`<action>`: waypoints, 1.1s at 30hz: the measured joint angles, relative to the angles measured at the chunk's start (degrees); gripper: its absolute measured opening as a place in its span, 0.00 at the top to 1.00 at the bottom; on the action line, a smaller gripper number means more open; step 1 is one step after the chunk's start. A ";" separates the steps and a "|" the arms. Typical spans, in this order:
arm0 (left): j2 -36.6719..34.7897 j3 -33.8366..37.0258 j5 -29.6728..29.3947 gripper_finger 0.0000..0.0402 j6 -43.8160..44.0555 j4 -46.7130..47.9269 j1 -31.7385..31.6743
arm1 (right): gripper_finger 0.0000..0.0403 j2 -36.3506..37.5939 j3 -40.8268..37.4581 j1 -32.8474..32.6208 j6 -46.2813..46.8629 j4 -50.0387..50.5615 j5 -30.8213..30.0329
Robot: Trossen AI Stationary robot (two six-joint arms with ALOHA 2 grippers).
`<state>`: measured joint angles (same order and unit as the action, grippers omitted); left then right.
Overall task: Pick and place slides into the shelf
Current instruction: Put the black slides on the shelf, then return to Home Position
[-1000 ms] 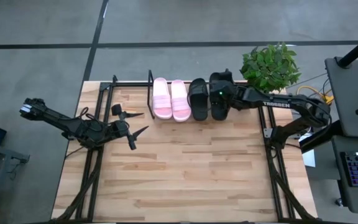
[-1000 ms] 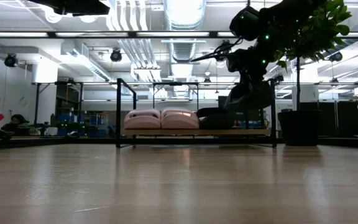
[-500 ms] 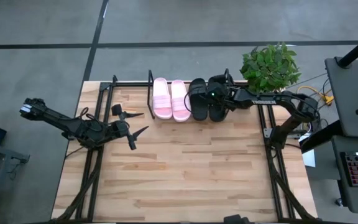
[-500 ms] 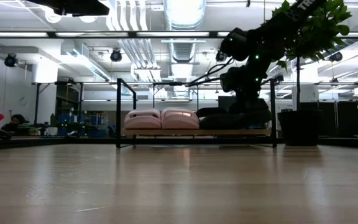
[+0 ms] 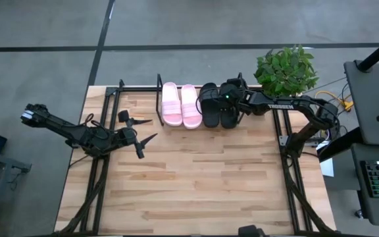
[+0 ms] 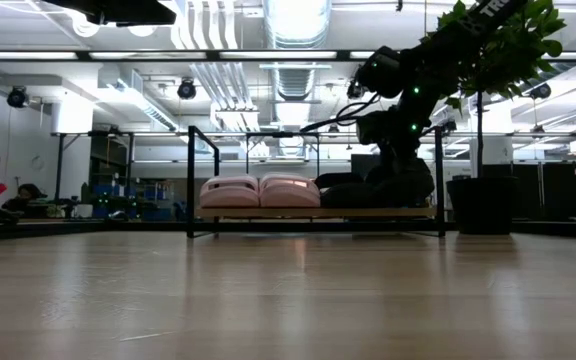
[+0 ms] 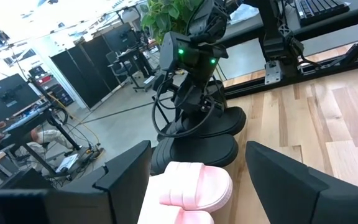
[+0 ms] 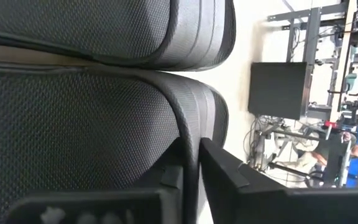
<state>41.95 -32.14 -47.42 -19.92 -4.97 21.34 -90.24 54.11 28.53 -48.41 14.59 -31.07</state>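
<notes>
Upper centre of the table, the right gripper (image 5: 228, 100) has lowered the second black slide (image 5: 230, 110) beside its mate on the shelf (image 5: 159, 82), fingers still pinching its strap; all 4 now sit racked. The left gripper (image 5: 139, 131) idles open.

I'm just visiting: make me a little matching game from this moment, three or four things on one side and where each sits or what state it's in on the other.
Things:
1. pink slides
2. right end effector
3. left end effector
4. potted plant

Places or states:
A. open, over bare table, away from the shelf
B. on the table, just right of the shelf
C. side by side on the shelf
D. gripping the strap of the black slide

Pairs: 1-C, 2-D, 3-A, 4-B
</notes>
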 joint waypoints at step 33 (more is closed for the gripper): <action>0.00 0.00 0.02 0.39 0.07 -0.15 -0.02 | 0.50 1.14 12.76 -2.91 17.58 18.29 7.95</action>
<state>41.95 -32.14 -47.40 -19.86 -5.12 21.32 -89.10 66.87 25.63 -30.83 32.88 -23.12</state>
